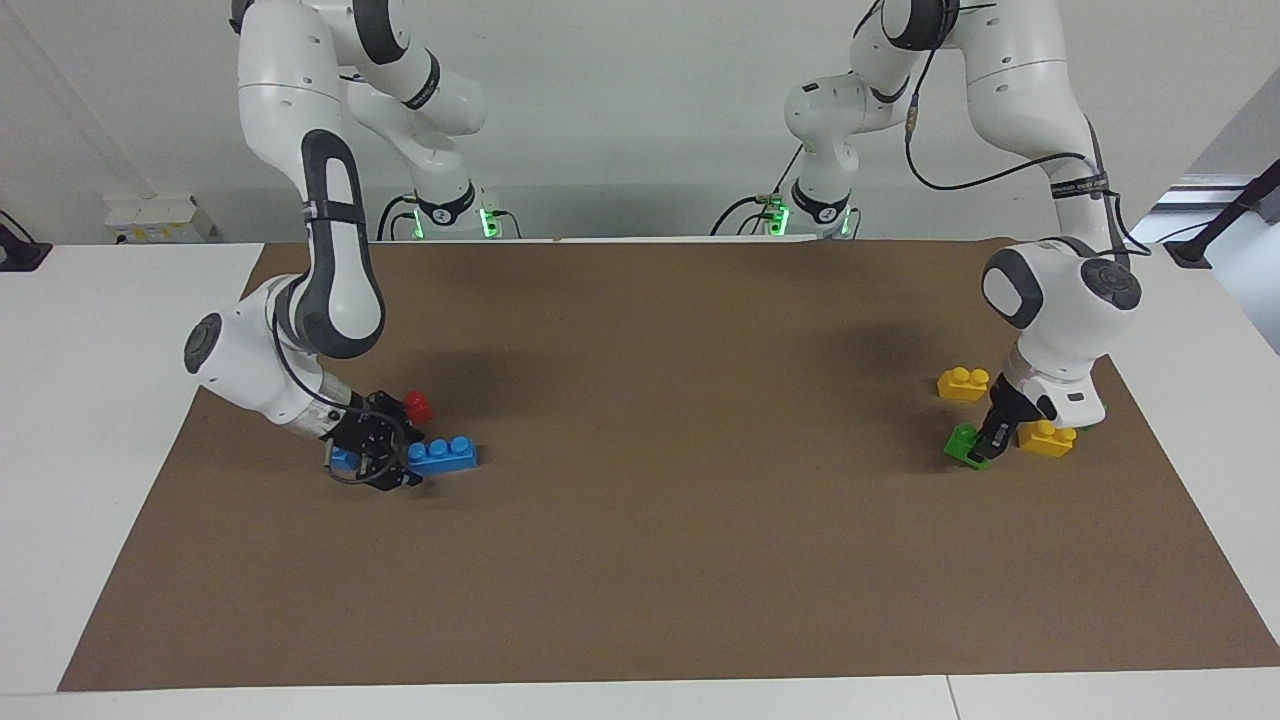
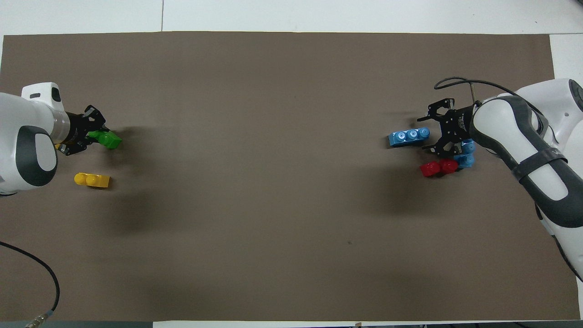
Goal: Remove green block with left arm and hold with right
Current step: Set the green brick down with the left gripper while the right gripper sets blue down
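The green block [image 1: 964, 445] [image 2: 107, 139] lies tilted on the brown mat at the left arm's end of the table, beside a yellow brick [image 1: 1046, 438]. My left gripper [image 1: 990, 442] [image 2: 91, 135] is down at the mat with its fingers closed on the end of the green block. My right gripper [image 1: 398, 468] [image 2: 424, 134] is low at the right arm's end of the table. It is open, with its fingers on either side of one end of a blue three-stud brick [image 1: 443, 456] [image 2: 408, 136].
A second yellow brick [image 1: 963, 383] [image 2: 92, 180] lies nearer to the robots than the green block. A red brick [image 1: 417, 406] [image 2: 438, 167] and another blue brick [image 2: 465, 155] lie under the right wrist. The brown mat [image 1: 650, 450] covers the table's middle.
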